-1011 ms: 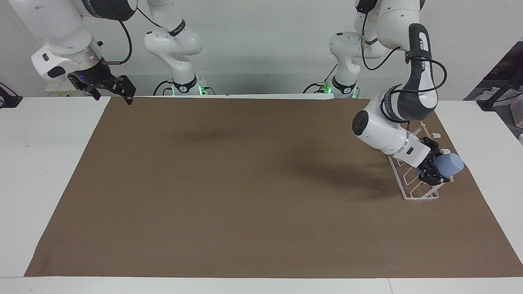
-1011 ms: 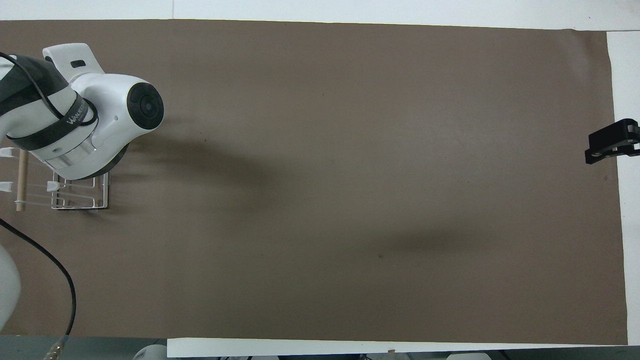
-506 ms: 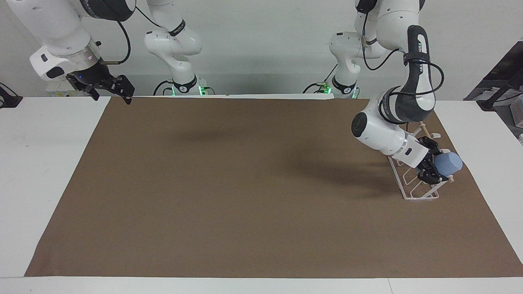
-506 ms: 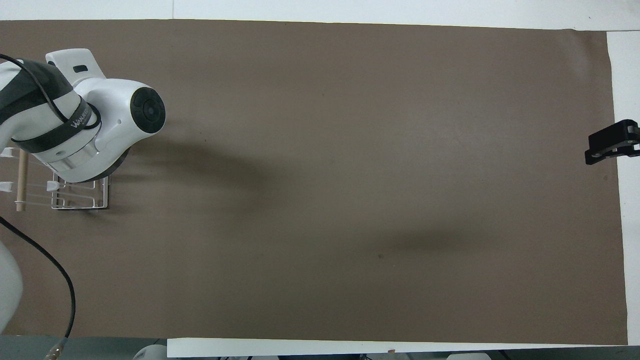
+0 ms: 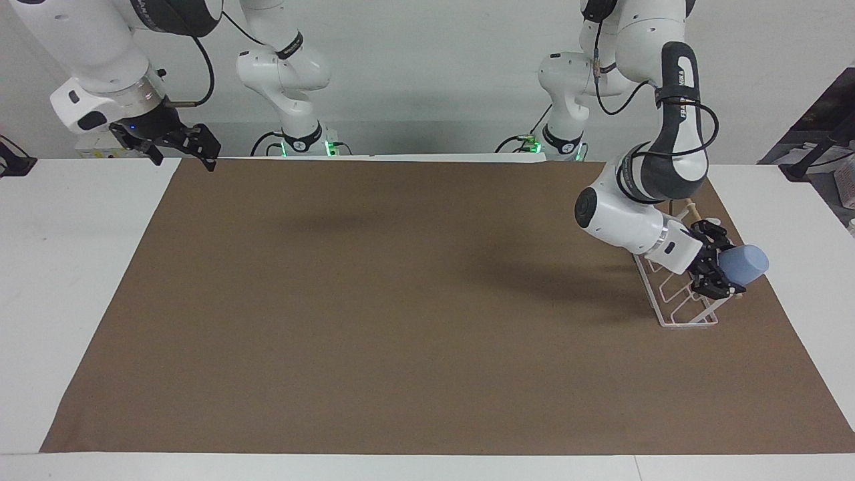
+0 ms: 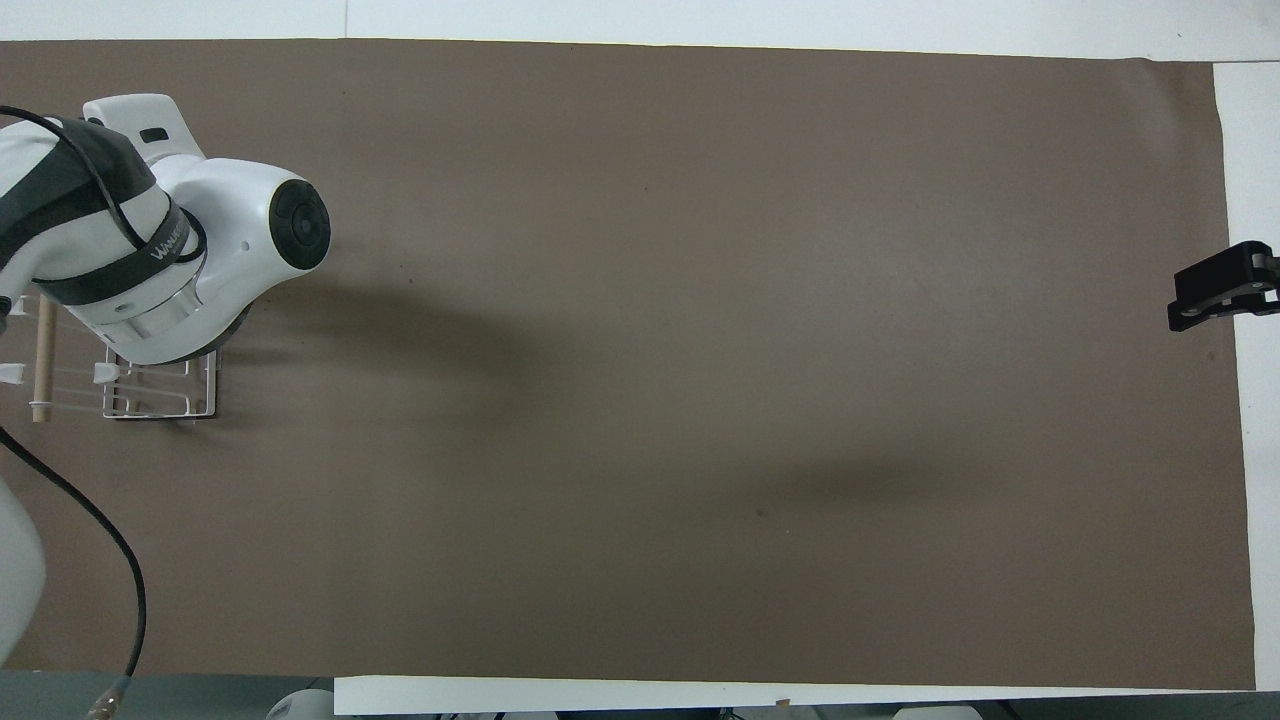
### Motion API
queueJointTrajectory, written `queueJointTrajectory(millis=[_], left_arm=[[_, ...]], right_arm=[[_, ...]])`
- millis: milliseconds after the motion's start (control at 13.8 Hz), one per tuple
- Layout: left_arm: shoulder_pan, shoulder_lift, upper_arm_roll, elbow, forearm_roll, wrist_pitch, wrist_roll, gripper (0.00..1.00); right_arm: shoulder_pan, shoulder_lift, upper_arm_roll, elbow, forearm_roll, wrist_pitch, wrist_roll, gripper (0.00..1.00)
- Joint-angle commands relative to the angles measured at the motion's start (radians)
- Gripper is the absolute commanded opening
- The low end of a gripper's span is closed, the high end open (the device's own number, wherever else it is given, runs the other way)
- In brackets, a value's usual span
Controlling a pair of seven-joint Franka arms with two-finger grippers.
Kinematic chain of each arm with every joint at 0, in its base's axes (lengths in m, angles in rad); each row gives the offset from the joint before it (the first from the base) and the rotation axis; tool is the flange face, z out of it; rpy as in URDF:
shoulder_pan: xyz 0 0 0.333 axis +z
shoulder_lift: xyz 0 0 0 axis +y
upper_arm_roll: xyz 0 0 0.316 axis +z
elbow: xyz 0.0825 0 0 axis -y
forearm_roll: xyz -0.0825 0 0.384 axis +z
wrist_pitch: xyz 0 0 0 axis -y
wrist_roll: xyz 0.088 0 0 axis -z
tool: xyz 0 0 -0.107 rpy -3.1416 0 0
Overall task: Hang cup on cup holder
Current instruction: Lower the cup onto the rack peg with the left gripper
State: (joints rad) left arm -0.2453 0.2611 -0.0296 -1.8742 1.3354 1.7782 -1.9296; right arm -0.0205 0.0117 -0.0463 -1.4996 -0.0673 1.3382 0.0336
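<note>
The light-blue cup lies tilted on its side in my left gripper, which is shut on it near its mouth. The cup is over the upper prongs of the white wire cup holder, beside the wooden dowel. I cannot tell whether it touches a prong. In the overhead view the left arm hides the cup and the left gripper; part of the holder and its dowel show. My right gripper waits, raised over the middle of the mat's edge at the right arm's end; it also shows in the overhead view.
A brown mat covers most of the white table. The cup holder stands near the mat's edge at the left arm's end. The left arm's elbow hangs over the mat beside the holder.
The left gripper has lifted the cup slightly and shifted it toward the left arm's end of the table, over the holder's prongs. The right arm has barely moved.
</note>
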Motion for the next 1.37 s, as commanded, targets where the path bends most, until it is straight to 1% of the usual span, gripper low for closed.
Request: queueJointTrajectory(millis=[0,433,722,939,1083,1156,1228,1300], left_arm=[[-0.009,-0.006,-0.004,-0.022,0.007,-0.022,-0.011,0.38],[0.001,-0.008,-0.004,-0.058,-0.044,0.032,-0.020,0.38],[0.004,-0.005,-0.003,-0.065,-0.070,0.072,-0.052,0.38],[0.018,0.019,-0.003,-0.068,-0.071,0.111,-0.101,0.38],[0.020,0.026,-0.003,-0.069,-0.071,0.113,-0.106,0.41],[0.023,0.027,-0.003,-0.069,-0.070,0.116,-0.106,0.44],[0.023,0.027,-0.001,-0.068,-0.070,0.127,-0.103,0.56],[0.023,0.029,-0.003,-0.063,-0.071,0.127,-0.091,0.88]], right_arm=[[-0.015,-0.006,0.010,-0.011,-0.005,-0.002,-0.029,1.00],[-0.013,-0.006,0.010,-0.011,-0.005,-0.001,-0.029,1.00],[-0.010,-0.006,0.010,-0.011,-0.005,-0.002,-0.029,1.00],[-0.010,-0.006,0.010,-0.011,-0.005,-0.001,-0.029,1.00],[-0.012,-0.006,0.010,-0.011,-0.005,-0.001,-0.029,1.00],[-0.012,-0.006,0.010,-0.011,-0.005,-0.001,-0.029,1.00],[-0.012,-0.006,0.010,-0.011,-0.005,-0.001,-0.029,1.00],[-0.012,-0.006,0.010,-0.011,-0.005,-0.001,-0.029,1.00]])
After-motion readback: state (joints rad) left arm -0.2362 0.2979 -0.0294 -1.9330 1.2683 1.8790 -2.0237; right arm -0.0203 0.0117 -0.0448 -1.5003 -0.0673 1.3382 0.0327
